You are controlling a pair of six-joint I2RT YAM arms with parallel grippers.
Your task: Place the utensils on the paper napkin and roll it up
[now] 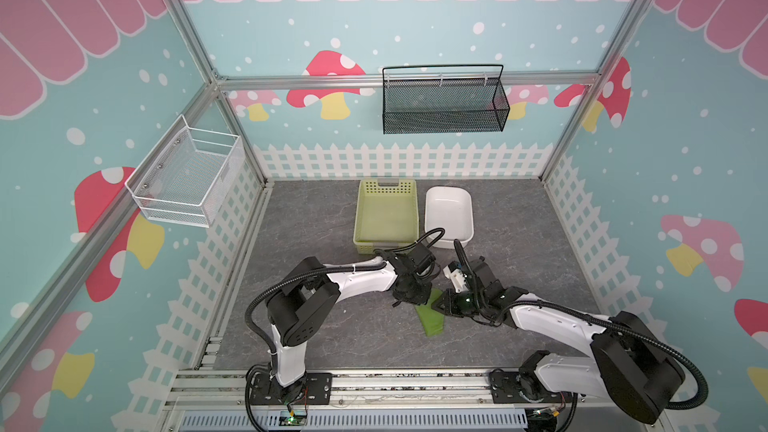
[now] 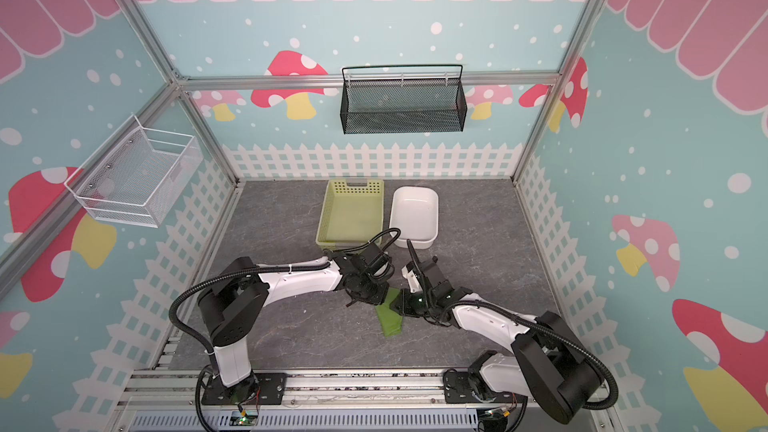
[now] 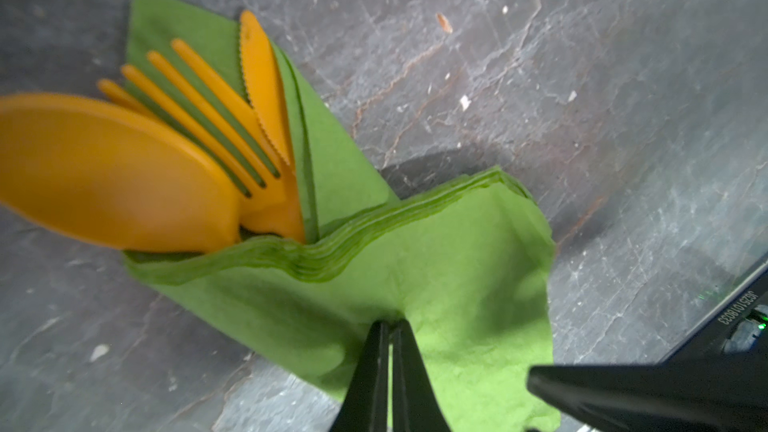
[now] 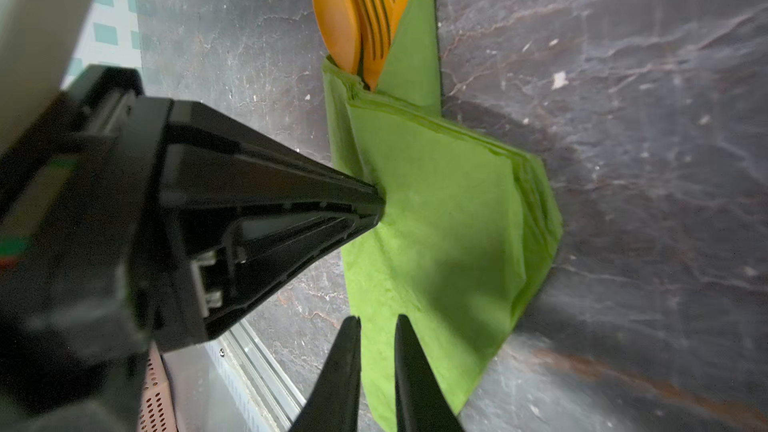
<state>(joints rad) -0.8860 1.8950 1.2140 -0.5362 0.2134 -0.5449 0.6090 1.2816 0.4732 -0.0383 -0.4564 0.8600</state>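
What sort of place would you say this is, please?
Likely a robot test cell dressed like a playroom: a metal frame, mushroom wallpaper, plus a left arm and right arm.

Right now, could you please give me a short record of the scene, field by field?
utensils: orange spoon, fork and knife, heads sticking out of the wrap
napkin: green, folded around the handles, lying on the grey table
left gripper: shut, pinching the napkin
right gripper: jaws slightly apart at the napkin's edge
beyond the arms: yellow-green basket beside white dish
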